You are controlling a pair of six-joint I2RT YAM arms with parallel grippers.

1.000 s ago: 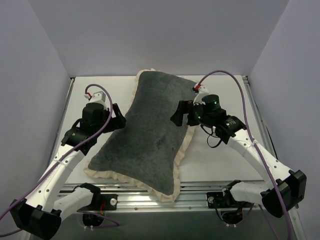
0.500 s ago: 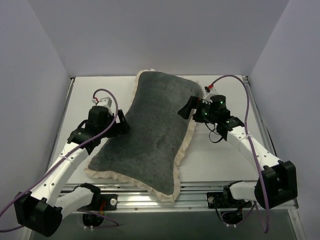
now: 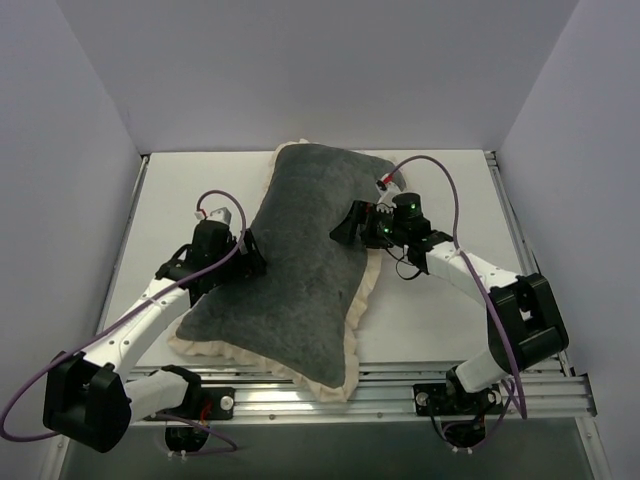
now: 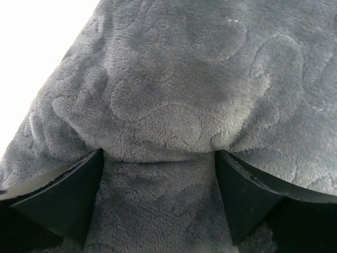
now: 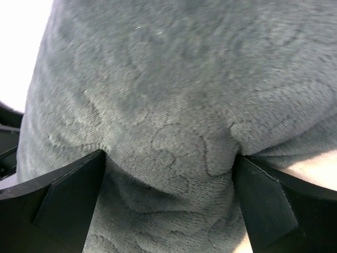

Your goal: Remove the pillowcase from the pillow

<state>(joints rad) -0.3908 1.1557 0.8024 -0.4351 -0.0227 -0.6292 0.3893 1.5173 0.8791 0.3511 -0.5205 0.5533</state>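
The pillowcase point(image 3: 300, 260), dark grey-green plush with a cream frill point(image 3: 355, 330), lies diagonally across the middle of the table. It looks full, and the pillow is hidden inside it. My left gripper point(image 3: 252, 262) presses into its left side. In the left wrist view the left gripper point(image 4: 159, 155) is open, and plush fabric point(image 4: 184, 79) bulges between the spread fingers. My right gripper point(image 3: 345, 226) presses on the cover's upper right part. In the right wrist view the right gripper point(image 5: 169, 156) is open too, with a hump of the pillowcase point(image 5: 174, 79) between its fingers.
The white table top point(image 3: 440, 320) shows on both sides of the cover. Pale walls close in on the left, back and right. A metal rail point(image 3: 400, 385) runs along the near edge by the arm bases. Purple cables loop above both wrists.
Both arms have moved inward onto the pillowcase: the left gripper to the right against its left side, the right gripper to the left onto its top. The cover itself has barely shifted.
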